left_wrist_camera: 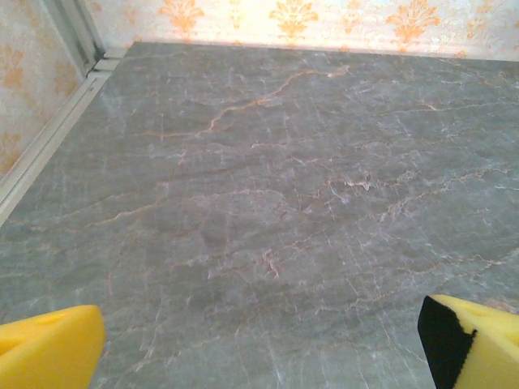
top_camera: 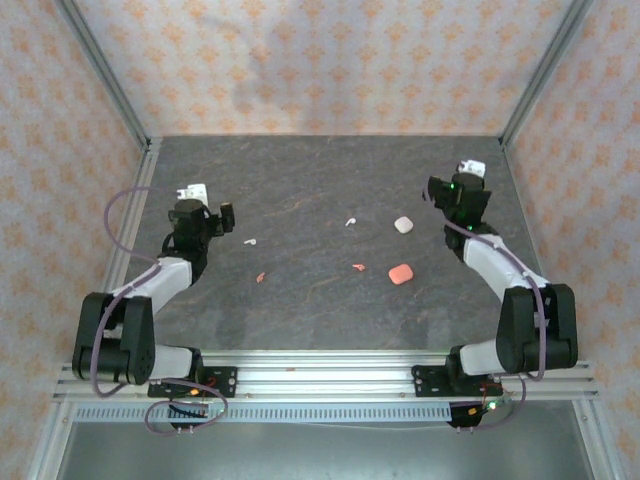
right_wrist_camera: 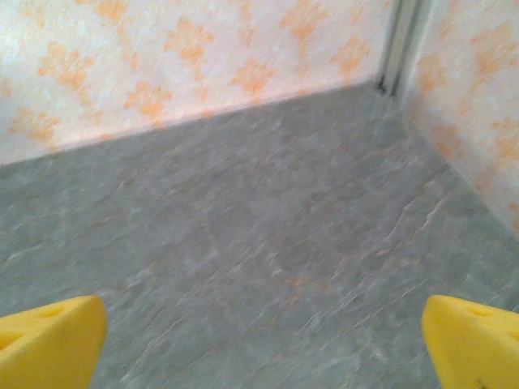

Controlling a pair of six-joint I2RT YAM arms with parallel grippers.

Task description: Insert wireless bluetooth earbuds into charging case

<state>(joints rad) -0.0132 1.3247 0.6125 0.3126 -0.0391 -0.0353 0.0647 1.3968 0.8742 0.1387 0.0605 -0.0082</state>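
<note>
Your left claw (top_camera: 222,217) spread wide, holding nothing; yellow pads (left_wrist_camera: 49,348) over bare bench (left_wrist_camera: 268,203). Your right claw (top_camera: 438,190) equally wide, empty. White bud (top_camera: 250,241) just beside left claw, on its inner side; pink bud (top_camera: 261,277) near, more toward arm bases. Second white bud (top_camera: 350,221) and second pink bud (top_camera: 358,267) between claws. White case (top_camera: 403,224) near right claw; pink case (top_camera: 401,273) past it, toward bases.

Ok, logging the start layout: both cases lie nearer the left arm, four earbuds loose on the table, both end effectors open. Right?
One slip: the pale case and the salmon-pink case lie nearer the right arm, as the top external view shows. The rest stands: four earbuds loose on the table, left end effector and right end effector open.
</note>
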